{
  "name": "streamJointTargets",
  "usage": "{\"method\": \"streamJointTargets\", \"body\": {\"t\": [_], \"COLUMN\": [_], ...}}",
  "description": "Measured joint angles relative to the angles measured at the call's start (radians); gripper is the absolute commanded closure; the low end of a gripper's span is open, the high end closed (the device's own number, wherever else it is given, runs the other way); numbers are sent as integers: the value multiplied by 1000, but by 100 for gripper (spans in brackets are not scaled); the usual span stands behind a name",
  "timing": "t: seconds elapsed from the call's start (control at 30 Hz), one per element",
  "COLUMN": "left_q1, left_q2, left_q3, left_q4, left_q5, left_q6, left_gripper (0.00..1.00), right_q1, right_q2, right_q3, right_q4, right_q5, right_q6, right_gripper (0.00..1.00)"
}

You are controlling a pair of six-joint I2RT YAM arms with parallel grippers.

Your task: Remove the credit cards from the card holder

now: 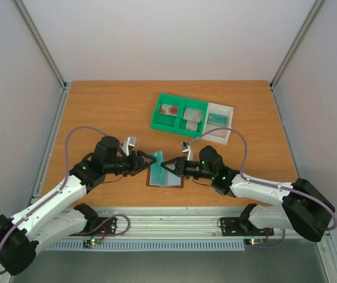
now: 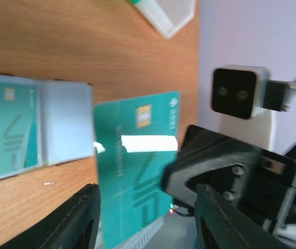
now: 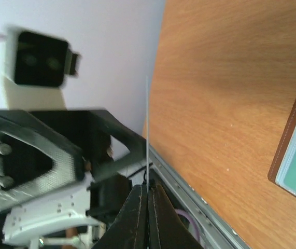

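- Top external: your brown stitched card holder (image 1: 165,177) is lying open on the wood-grain table (image 1: 97,112).
- Your right gripper (image 3: 148,199) is pinching a glossy teal credit card (image 2: 132,171); the left gripper (image 2: 146,212) is standing with its fingers apart.

Wooden table (image 1: 97,112) filled the middle of the view, grain running left to right. Far right of centre sat a compartment tray (image 1: 168,128), green on the left, white on the right, turned slightly askew. A metal rail (image 1: 174,218) ran along the near edge. Pale walls (image 1: 156,35) closed in the far side and both flanks.
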Motion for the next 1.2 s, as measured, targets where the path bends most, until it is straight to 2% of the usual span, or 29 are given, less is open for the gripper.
{"method": "streamJointTargets", "body": {"t": [0.07, 0.13, 0.3, 0.47, 0.63, 0.87, 0.93, 0.97, 1.1, 1.13, 1.2], "left_q1": [9, 12, 16, 16, 17, 17, 17, 17, 17, 17, 17], "left_q2": [-23, -41, -43, -27, 18, 32, 35, 37, 37, 37, 42], "left_q3": [63, 136, 328, 402, 403, 403, 403, 403, 403, 403, 403], "left_q4": [-85, -181, -455, -643, -739, -756, -763, -764, -761, -759, -754], "left_q5": [22, 43, 87, 188, 267, 332, 336, 340, 362, 369, 392], "left_q6": [71, 151, 385, 568, 661, 708, 718, 721, 718, 722, 721], "left_gripper": [37, 34, 33, 34, 37, 37, 43, 50, 88, 95, 99], "right_q1": [0, 0, 0, 0, 0, 0, 0, 0, 0, 0, 1], "right_q2": [-35, -77, -158, -159, -162, -177, -185, -188, -189, -188, -186], "right_q3": [3, 3, 19, 58, 85, 132, 140, 143, 158, 163, 172], "right_q4": [-45, -77, -141, -208, -242, -304, -325, -334, -367, -372, -387], "right_q5": [-29, -79, -223, -340, -419, -469, -475, -480, -517, -525, -536], "right_q6": [-63, -129, -254, -320, -359, -404, -416, -421, -438, -441, -447], "right_gripper": [99, 99, 99, 99, 99, 99, 99, 99, 99, 99, 98]}}
